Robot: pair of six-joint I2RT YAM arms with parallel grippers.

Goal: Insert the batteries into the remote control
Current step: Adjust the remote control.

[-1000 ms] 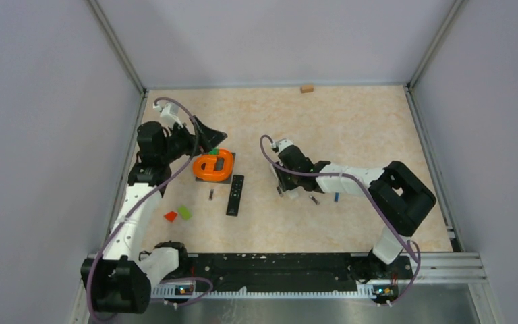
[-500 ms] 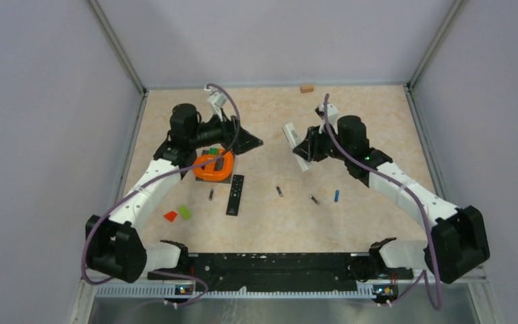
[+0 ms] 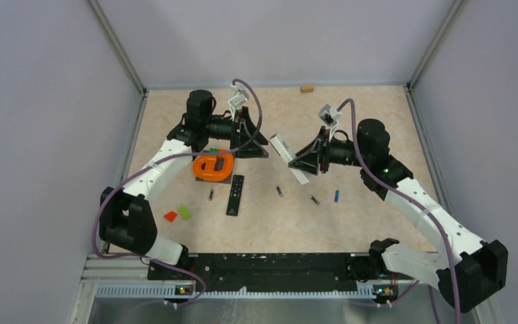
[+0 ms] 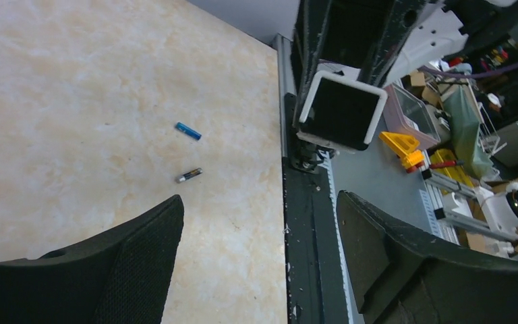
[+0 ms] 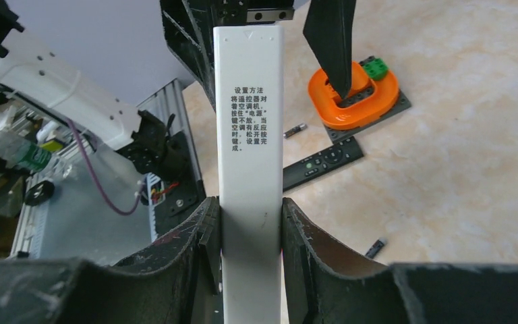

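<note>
The blue battery (image 3: 336,196) lies on the table (image 3: 372,109) just beside a dark battery (image 3: 314,200). The middle battery (image 3: 280,192) is further left, and the left battery (image 3: 211,195) lies just left of the black remote (image 3: 235,194). Above them the right tool (image 5: 249,209) is clamped on the white remote (image 5: 249,135), held off the table. The left tool (image 4: 260,202) hangs spread wide, holding nothing, near the orange ring (image 3: 212,166).
</note>
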